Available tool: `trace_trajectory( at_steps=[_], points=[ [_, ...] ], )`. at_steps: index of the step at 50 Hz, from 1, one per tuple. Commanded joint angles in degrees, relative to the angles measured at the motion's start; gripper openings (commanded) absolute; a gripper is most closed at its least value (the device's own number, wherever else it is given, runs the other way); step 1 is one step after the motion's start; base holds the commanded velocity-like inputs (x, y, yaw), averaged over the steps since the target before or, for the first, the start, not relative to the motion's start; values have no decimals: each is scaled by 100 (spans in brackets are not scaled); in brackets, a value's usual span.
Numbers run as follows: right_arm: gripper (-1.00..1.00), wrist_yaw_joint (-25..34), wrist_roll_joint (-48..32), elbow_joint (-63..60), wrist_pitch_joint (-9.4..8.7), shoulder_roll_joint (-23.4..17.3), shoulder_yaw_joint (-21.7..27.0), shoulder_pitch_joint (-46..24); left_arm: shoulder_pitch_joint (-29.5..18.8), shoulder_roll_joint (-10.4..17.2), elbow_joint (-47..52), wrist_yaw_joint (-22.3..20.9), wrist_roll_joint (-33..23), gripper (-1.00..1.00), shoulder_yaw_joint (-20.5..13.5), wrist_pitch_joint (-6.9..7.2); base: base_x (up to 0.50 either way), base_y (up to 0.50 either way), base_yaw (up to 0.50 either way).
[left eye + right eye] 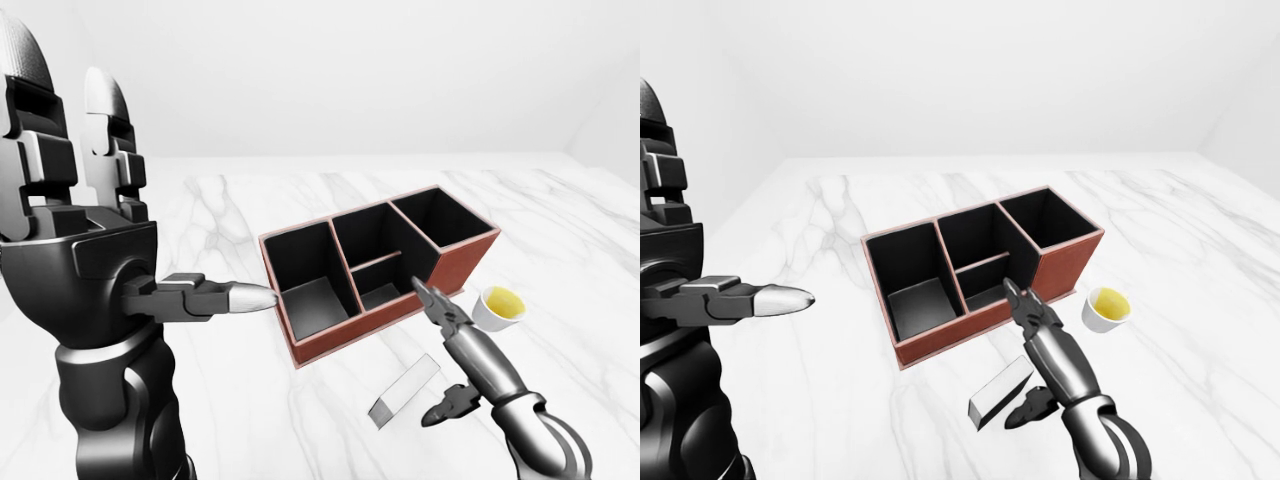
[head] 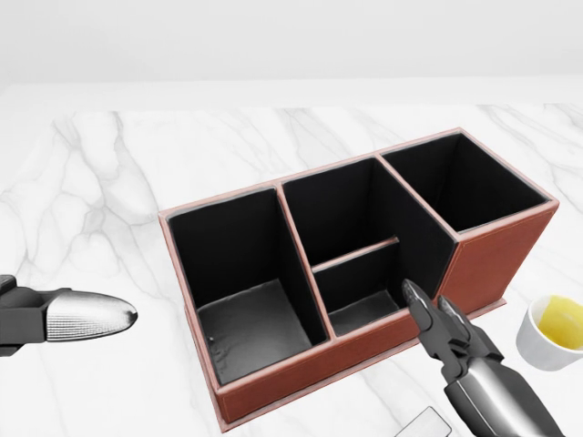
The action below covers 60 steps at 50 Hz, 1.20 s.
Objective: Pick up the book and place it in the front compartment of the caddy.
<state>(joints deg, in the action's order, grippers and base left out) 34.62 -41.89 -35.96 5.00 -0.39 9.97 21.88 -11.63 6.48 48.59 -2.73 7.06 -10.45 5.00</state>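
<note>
Marble surface [image 1: 250, 200] carrying all items; task barely begun. Book [image 1: 1001, 391] flat on surface, just below caddy [image 1: 455, 262] in the eye views, not lifted, nothing in any compartment. Caddy w/ 4 black-lined compartments, all bare inside: 1 large at left, 1 at right, 2 in middle split by a low divider. Judged the "front" one = small middle compartment [image 2: 364, 289] nearest robot, though not certain from pics.

Right hand [image 1: 1032, 352] above book's right end, 2 fingers stretched toward caddy wall, thumb curled low beside book; fingers spread, grasping nothing. Contact w/ book hard to tell; looks apart. Left hand [image 1: 95, 215] raised well left of caddy, fingers upright, thumb pointing at caddy, released, gripping nothing.

Left to do: grasp book, lift, turn on edge prob., lower into compartment.

Hidden/unclear: head view cuts book to a sliver at bottom edge. Book's cover detail too small to read. White cup [image 1: 499, 306] w/ yellow contents right of caddy, close to right arm's path.
</note>
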Motion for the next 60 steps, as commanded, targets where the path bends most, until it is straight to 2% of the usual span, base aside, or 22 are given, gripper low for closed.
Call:
trace_trajectory(
  at_steps=[1, 60],
  points=[
    [100, -229, -291, 183, 0, -71, -180, -4, 2, -5, -20, 4, -4, 100, 28, 0, 0, 0, 0],
    [100, -906, -1178, 707, 0, -435, -968, -194, -26, 11, 31, -8, -15, 100, -7, 0, 0, 0, 0]
  ],
)
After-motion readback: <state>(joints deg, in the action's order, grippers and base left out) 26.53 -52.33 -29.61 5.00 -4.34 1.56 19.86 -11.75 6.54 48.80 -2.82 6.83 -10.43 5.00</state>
